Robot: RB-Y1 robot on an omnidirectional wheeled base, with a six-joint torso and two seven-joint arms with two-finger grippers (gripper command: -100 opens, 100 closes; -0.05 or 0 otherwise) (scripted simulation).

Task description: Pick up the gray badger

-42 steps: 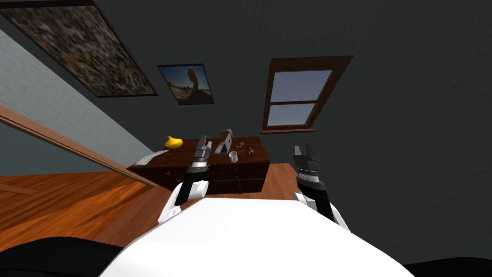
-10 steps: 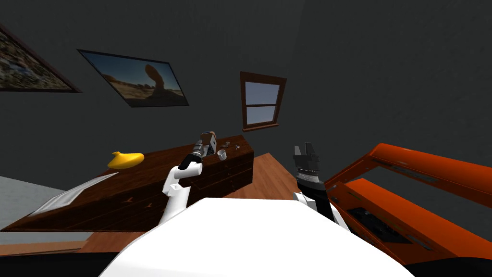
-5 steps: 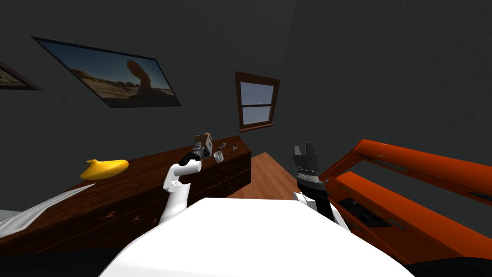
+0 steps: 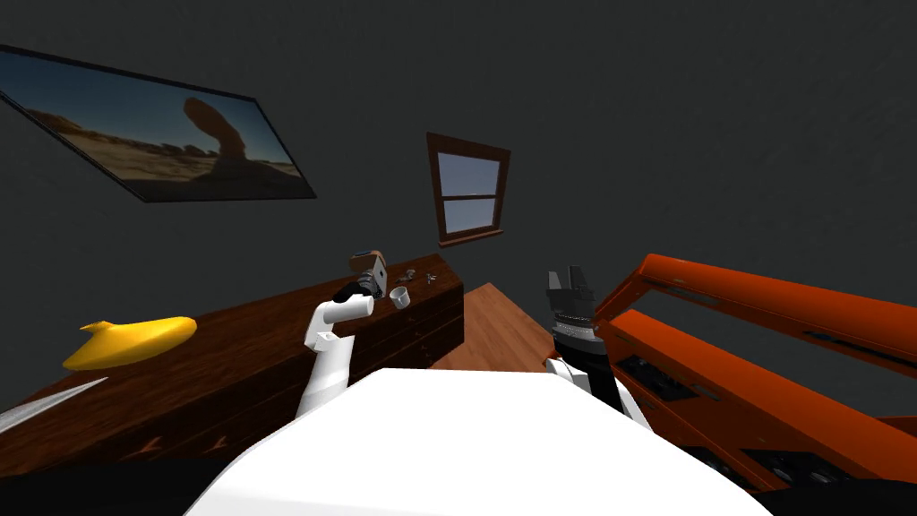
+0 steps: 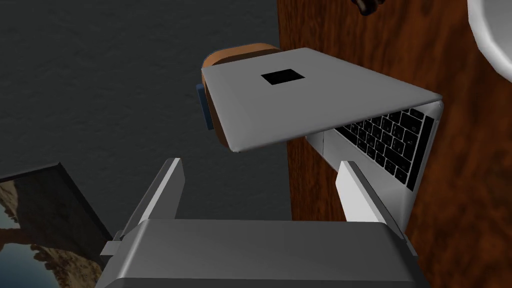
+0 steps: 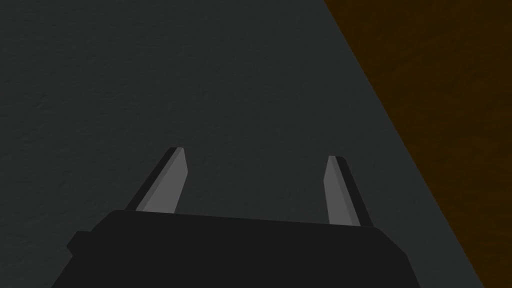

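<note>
Glossy dark wood dresser; smooth matt grey laptop.

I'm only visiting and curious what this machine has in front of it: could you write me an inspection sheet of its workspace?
Surface: dark wooden dresser with drawers, on a wood floor.
Job's things: small grey things at the dresser's far end, too small to name.
Clutter: half-open grey laptop, brown thing behind it, white cup, yellow object, pale sheet.
Claws: left claw open, just short of the laptop; right claw open, empty, beside the orange furniture.
Cables: nothing seen.
Surroundings: dark wall, window, landscape picture.
</note>
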